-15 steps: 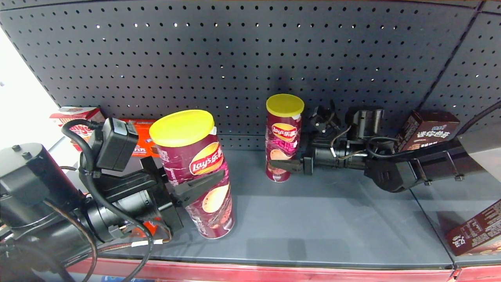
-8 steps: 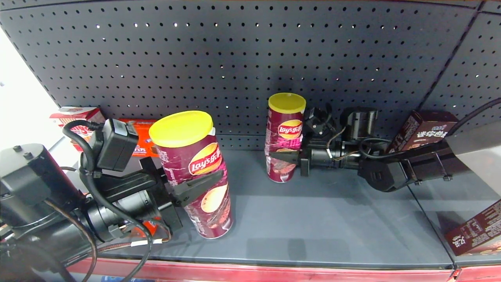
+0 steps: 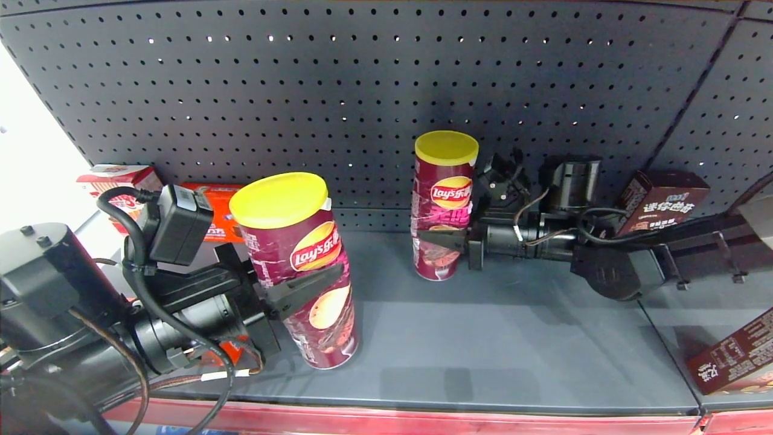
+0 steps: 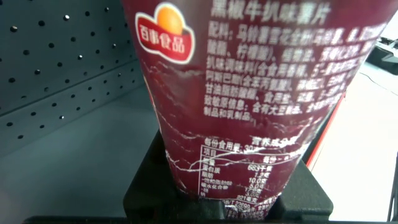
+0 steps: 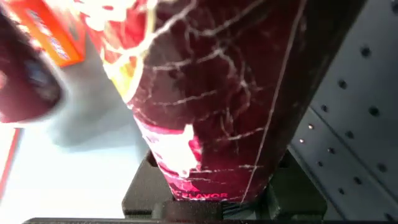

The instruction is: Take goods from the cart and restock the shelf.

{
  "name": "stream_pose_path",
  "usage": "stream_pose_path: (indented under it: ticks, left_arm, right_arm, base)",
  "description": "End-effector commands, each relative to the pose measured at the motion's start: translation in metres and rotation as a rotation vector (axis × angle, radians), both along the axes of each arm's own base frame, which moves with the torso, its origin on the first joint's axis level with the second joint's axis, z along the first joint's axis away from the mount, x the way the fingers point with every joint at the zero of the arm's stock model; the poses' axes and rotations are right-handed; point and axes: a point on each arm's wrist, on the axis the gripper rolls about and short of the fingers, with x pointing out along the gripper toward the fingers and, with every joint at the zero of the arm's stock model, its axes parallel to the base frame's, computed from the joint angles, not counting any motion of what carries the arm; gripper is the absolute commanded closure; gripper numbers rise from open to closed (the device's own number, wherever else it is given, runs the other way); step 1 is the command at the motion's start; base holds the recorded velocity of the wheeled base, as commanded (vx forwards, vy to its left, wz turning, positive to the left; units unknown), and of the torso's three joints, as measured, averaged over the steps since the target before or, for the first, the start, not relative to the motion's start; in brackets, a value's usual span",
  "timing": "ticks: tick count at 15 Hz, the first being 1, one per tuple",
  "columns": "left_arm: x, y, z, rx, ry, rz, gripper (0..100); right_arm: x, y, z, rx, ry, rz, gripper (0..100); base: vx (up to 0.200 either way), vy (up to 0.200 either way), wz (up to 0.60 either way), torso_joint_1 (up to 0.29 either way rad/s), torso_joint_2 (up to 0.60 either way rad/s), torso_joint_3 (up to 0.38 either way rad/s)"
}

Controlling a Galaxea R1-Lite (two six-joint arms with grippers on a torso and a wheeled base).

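Two maroon chip cans with yellow lids stand on the grey shelf (image 3: pixel 495 350). The near can (image 3: pixel 302 266) stands close to the shelf's front edge, tilted a little, with my left gripper (image 3: pixel 302 289) shut around its middle; its printed side (image 4: pixel 249 93) shows close up in the left wrist view. The far can (image 3: pixel 442 205) stands upright by the pegboard, and my right gripper (image 3: pixel 447 240) is shut on its lower half. The right wrist view looks along that can (image 5: pixel 211 112).
A perforated back panel (image 3: pixel 386 90) closes the shelf behind. Red and orange boxes (image 3: pixel 208 208) lie at the back left, a dark brown box (image 3: pixel 661 199) at the back right, another brown box (image 3: pixel 734 356) at the front right. A red strip (image 3: pixel 398 420) edges the shelf front.
My right gripper has closed on the far can. The left arm and its can have stayed in place.
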Motion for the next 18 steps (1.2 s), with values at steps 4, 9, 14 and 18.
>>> stream_pose_path:
  ticks: [4,9,14,18]
  left_arm:
    - [0.0,0.0,0.0,-0.002,0.0,0.0,100]
    - [0.0,0.001,0.0,-0.001,0.002,0.003,100]
    - [0.0,0.001,0.0,-0.001,0.003,0.006,100]
    - [0.0,0.001,0.0,-0.002,0.005,0.008,100]
  right_arm:
    - [-0.086,-0.002,0.007,0.054,-0.077,-0.018,100]
    - [-0.133,-0.016,-0.029,0.018,-0.036,0.03,100]
    - [-0.124,-0.012,-0.059,0.001,-0.005,0.022,100]
    - [-0.117,-0.008,-0.066,-0.009,0.008,0.022,100]
  base:
    - [0.0,0.0,0.0,0.0,0.0,0.0]
    - [0.0,0.0,0.0,0.0,0.0,0.0]
    - [0.0,0.0,0.0,0.0,0.0,0.0]
    - [0.0,0.0,0.0,0.0,0.0,0.0]
